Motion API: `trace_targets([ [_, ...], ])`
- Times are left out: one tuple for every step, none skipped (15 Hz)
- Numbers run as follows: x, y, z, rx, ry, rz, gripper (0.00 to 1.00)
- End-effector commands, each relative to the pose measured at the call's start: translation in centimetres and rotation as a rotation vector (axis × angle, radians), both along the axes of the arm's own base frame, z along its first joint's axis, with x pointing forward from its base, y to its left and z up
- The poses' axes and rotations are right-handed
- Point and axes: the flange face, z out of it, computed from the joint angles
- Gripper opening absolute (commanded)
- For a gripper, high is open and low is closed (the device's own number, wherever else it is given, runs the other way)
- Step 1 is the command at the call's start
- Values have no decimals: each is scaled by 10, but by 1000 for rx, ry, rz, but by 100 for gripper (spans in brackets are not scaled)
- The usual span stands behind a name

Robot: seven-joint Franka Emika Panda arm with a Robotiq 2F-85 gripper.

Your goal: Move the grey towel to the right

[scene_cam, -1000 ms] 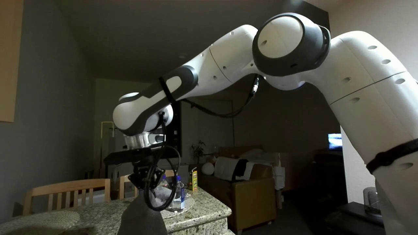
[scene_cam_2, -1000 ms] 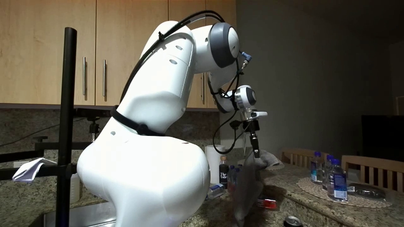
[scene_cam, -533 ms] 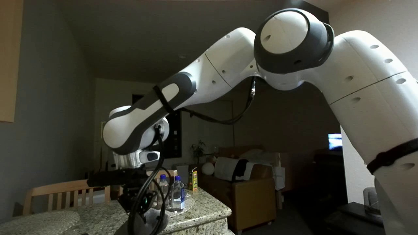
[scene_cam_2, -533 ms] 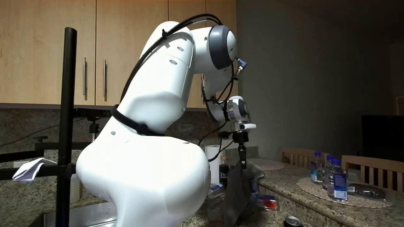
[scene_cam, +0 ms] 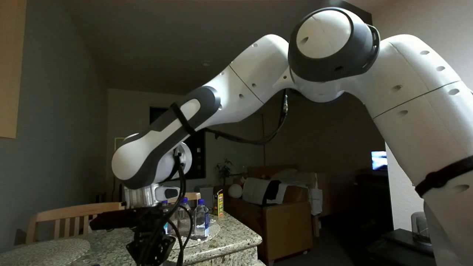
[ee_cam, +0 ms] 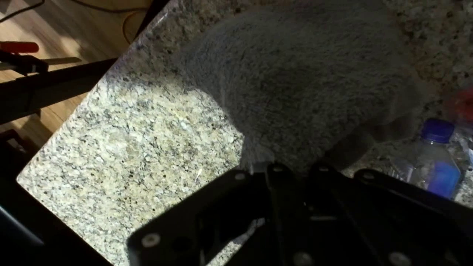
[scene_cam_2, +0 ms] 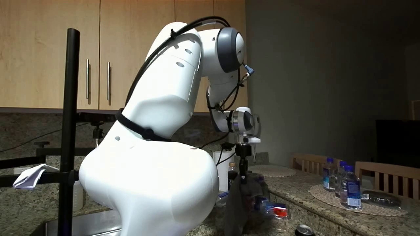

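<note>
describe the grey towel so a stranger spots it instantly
In an exterior view, follow the white robot arm to its black gripper. The grey towel hangs from it. In the wrist view it shows as fuzzy cloth, unlike the clear, blue-capped bottle nearby.

A fuzzy grey towel (ee_cam: 303,74) hangs loosely from the end effector (ee_cam: 298,169).

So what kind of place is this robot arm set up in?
Most likely a home kitchen open to a living area: exterior views show wooden cabinets, a metal sink and, farther off, a brown sofa.
</note>
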Motion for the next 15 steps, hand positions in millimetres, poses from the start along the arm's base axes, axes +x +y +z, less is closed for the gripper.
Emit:
trace_targets([
  [-17, 0, -8, 29, 21, -25, 8],
  [-20, 0, -12, 29, 29, -25, 8],
  [-22, 0, -16, 26, 31, -29, 8],
  [-22, 1, -20, 17, 10, -43, 8],
  [-20, 2, -23, 14, -29, -61, 8],
  [-18, 4, -26, 20, -72, -85, 8],
  [-16, 5, -28, 26, -116, -109, 8],
  [-15, 6, -31, 26, -153, -126, 8],
  [-14, 7, -35, 22, -186, -141, 8],
  [-13, 7, -40, 14, -221, -160, 8],
  [-11, 7, -44, 3, -246, -178, 8],
  [-10, 7, -49, -12, -258, -193, 8],
  [-9, 5, -55, -30, -267, -208, 8],
  [-9, 4, -60, -46, -270, -219, 8],
  [-9, 2, -66, -62, -267, -229, 8],
])
